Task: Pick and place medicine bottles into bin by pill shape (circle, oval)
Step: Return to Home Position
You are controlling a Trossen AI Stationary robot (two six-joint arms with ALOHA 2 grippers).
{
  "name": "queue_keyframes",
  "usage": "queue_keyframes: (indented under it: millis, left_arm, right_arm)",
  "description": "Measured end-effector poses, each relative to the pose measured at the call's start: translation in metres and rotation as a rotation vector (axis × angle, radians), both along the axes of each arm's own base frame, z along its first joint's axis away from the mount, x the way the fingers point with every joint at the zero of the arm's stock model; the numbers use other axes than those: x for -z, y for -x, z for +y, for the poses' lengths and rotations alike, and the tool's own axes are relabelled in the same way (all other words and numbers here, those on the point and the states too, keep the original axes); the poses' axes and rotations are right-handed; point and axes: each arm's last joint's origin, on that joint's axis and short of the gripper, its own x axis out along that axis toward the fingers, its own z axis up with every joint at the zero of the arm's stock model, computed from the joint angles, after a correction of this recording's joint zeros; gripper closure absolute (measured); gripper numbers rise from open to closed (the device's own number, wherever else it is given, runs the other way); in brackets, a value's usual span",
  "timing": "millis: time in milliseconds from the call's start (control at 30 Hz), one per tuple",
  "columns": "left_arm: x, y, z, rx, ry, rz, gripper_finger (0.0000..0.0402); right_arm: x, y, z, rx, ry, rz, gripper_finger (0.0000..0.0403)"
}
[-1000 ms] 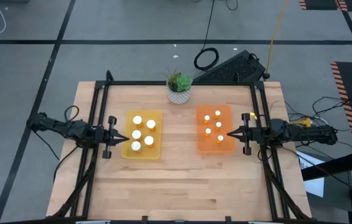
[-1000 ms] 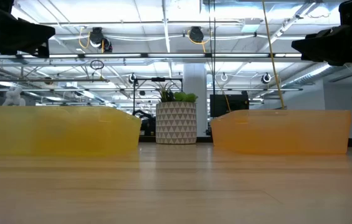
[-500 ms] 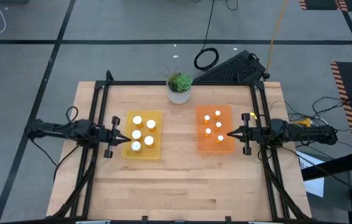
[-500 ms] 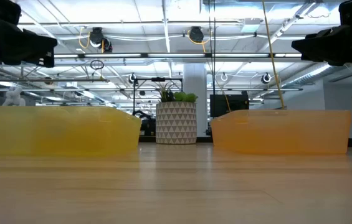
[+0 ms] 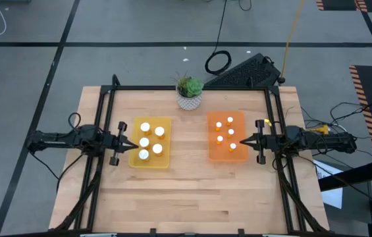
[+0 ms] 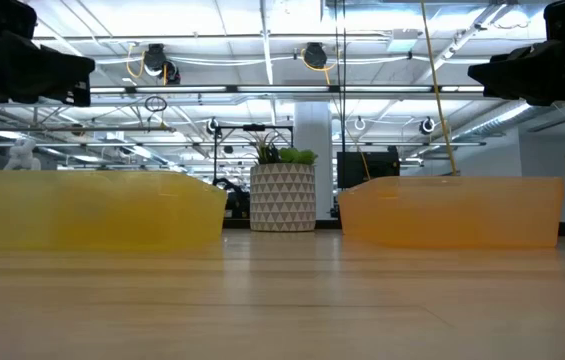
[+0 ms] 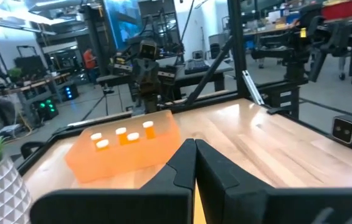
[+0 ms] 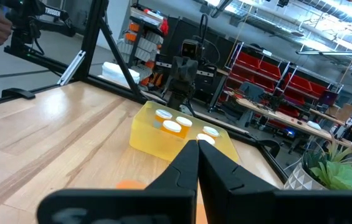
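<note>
Several white-capped medicine bottles [image 5: 145,141] stand upright in the yellow bin [image 5: 166,158] on the table's left half. Several smaller bottles [image 5: 230,132] stand in the orange bin [image 5: 212,148] on the right half. My left gripper [image 5: 133,146] is shut and empty, its tip over the yellow bin's left edge. My right gripper [image 5: 241,141] is shut and empty at the orange bin's right edge. The left wrist view looks past the shut fingers [image 7: 194,149] to the orange bin [image 7: 123,155]; the right wrist view looks past its fingers [image 8: 197,149] to the yellow bin [image 8: 157,140].
A white potted plant [image 5: 189,93] stands at the far edge between the bins. A black frame [image 5: 103,112] runs along the table's left, far and right sides. Bare wood [image 5: 192,191] lies between the bins and toward the near edge.
My left arm has shifted a little: its rear part has swung toward the table's near edge and, in the low view, it sits slightly lower. Its gripper tip stays at the yellow bin's left edge and stays shut. The bottles and bins have not moved.
</note>
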Motion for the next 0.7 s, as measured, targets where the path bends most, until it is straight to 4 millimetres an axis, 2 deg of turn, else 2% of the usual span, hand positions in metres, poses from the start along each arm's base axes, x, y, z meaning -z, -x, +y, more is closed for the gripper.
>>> queue_keyframes:
  millis: [333, 700]
  left_arm:
    - [0.0001, -0.0002, 0.0027, -0.027, 0.085, 0.017, 0.0398]
    - [0.0011, -0.0002, 0.0006, -0.048, 0.075, 0.025, 0.04]
  right_arm:
    - [0.0, 0.0, 0.0, 0.0, 0.0, 0.0, 0.0403]
    - [-0.0001, 0.0, 0.0, 0.0, 0.0, 0.0, 0.0403]
